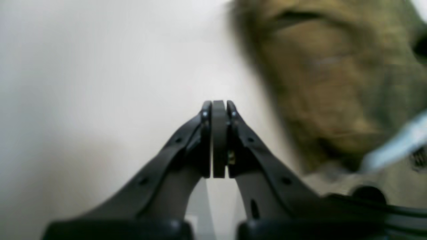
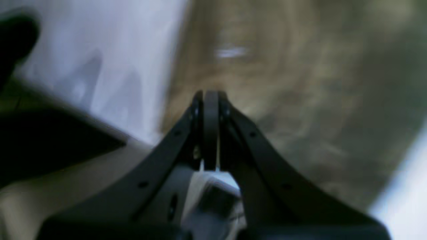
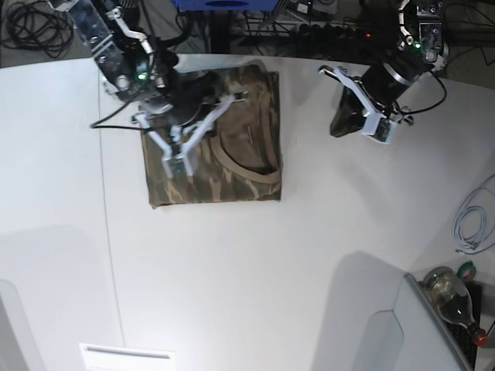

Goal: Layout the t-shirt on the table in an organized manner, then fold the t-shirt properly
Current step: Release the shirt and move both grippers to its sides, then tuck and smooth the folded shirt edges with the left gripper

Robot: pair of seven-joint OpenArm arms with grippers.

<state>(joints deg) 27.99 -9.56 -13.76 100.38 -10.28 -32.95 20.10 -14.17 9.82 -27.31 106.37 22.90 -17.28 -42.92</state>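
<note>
Overhead, right end effector (image 3: 176, 147) closed above folded t-shirt (image 3: 232, 166); left arm aside.

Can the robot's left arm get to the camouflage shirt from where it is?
Probably yes. The left end effector hangs shut beside the t-shirt, with only bare table between them. Nothing blocks that side; the right end effector is over the shirt's other half.

No readable writing anywhere.
The small pale label on the t-shirt (image 2: 231, 52), at twelve o'clock from the right gripper in the right wrist view, is blurred past reading; the bottle (image 3: 450, 292) at five o'clock in the base view shows no legible print.
</note>
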